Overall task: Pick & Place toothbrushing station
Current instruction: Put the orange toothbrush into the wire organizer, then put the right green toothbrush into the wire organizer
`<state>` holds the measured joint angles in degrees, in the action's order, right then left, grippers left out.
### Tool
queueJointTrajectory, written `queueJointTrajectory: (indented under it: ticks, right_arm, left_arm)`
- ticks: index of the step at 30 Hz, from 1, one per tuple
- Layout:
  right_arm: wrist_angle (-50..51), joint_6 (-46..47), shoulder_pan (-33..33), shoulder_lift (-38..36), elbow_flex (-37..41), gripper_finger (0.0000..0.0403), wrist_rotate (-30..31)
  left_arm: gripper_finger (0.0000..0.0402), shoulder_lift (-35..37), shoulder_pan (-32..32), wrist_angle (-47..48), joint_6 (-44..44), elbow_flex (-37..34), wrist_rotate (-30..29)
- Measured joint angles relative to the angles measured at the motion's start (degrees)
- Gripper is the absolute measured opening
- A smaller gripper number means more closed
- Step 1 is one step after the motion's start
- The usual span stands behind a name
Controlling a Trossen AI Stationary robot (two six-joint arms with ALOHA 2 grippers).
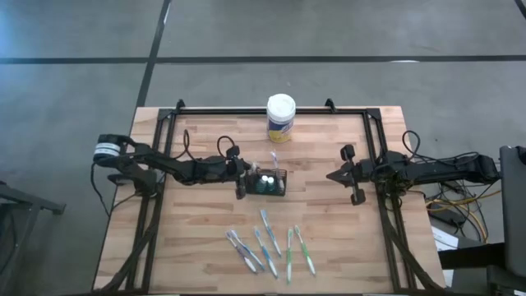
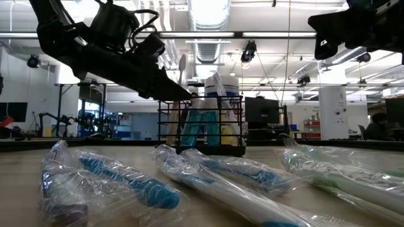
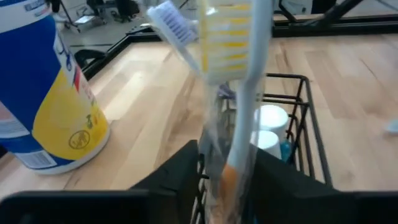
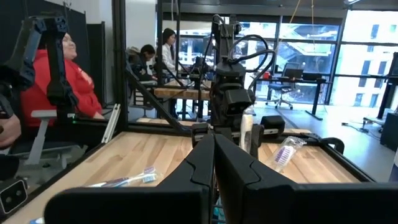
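The black wire-mesh caddy [image 1: 283,191] stands at the table's middle, with two white-capped tubes [image 3: 270,121] inside. My left gripper [image 1: 244,177] is at the caddy's left end, partly open around a plastic-wrapped toothbrush with yellow-white bristles [image 3: 227,43] that stands nearly upright. A second wrapped toothbrush with blue bristles [image 3: 168,22] rises beside it. Several wrapped toothbrushes [image 1: 267,247] lie flat on the table nearer the front edge. My right gripper [image 1: 330,176] is shut and empty, to the right of the caddy. My left gripper has the wrapped toothbrush's white handle [image 3: 239,146], at its lower part, between its two parted fingers. The fingers come from the table's left, slanting down, and lie across the handle. The brush stands head up over the caddy's left end; its lower end is hidden by the fingers.
A white-lidded canister with a blue and yellow label [image 1: 280,117] stands at the far edge behind the caddy. A black frame rail [image 1: 246,108] runs round the table's back and sides. People sit beyond the table in the right wrist view [image 4: 62,74].
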<state>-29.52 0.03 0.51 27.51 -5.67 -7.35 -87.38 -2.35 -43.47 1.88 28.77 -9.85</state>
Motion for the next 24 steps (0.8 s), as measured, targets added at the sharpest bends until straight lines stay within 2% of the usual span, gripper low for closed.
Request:
queueJointTrajectory:
  ticks: [5, 10, 14, 24]
  right_arm:
    - [0.0, -0.14, 0.0, 0.02, 0.0, 0.0008, -0.02]
    - [0.0, -0.46, 0.0, 0.02, 0.02, 0.0008, 0.0]
    - [-0.93, -1.89, 0.0, 0.04, 0.0, 0.0008, -0.02]
    - [-4.2, -5.15, 0.01, 0.02, 0.0, 0.0008, 0.0]
  left_arm:
    - [0.0192, 2.62, -0.02, 2.68, -2.06, 0.0, 0.27]
    - [0.0229, 9.02, -0.02, 8.42, -3.55, 0.0, 0.21]
    - [0.0243, 15.19, -0.03, 13.98, -4.46, 0.0, 0.18]
    - [0.0247, 32.15, -0.04, 25.91, 0.84, -0.02, -0.09]
